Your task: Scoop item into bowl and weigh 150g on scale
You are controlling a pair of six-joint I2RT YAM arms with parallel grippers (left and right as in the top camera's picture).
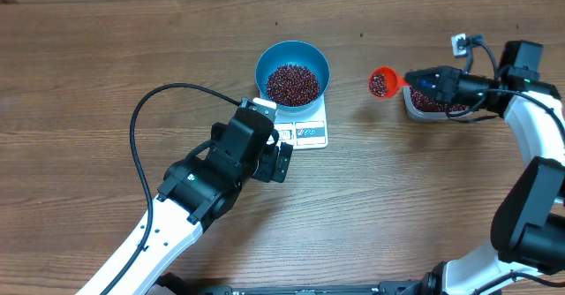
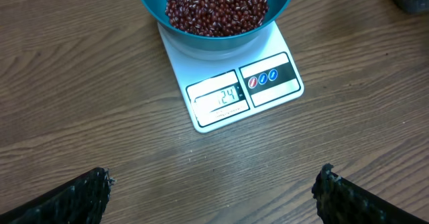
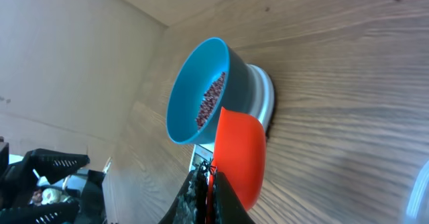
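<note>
The blue bowl (image 1: 261, 65) stands on the white scale (image 1: 309, 134), holding a heap of dark red-brown beans (image 1: 292, 83). In the left wrist view the bowl (image 2: 151, 9) and its beans (image 2: 216, 6) fill the top, and the scale (image 2: 268, 93) display reads 124. My left gripper (image 1: 281, 161) hovers open just in front of the scale, fingers (image 2: 74, 200) spread wide over bare wood. My right gripper (image 1: 415, 80) is shut on the handle of an orange scoop (image 1: 382, 83) carrying beans, to the right of the bowl. The scoop (image 3: 240, 153) hangs beside the bowl (image 3: 238, 76).
A clear tub (image 1: 433, 105) with more beans sits under the right wrist at the right side. The left arm's black cable (image 1: 141, 118) loops over the table to the left. A small white part is mounted on the right wrist.
</note>
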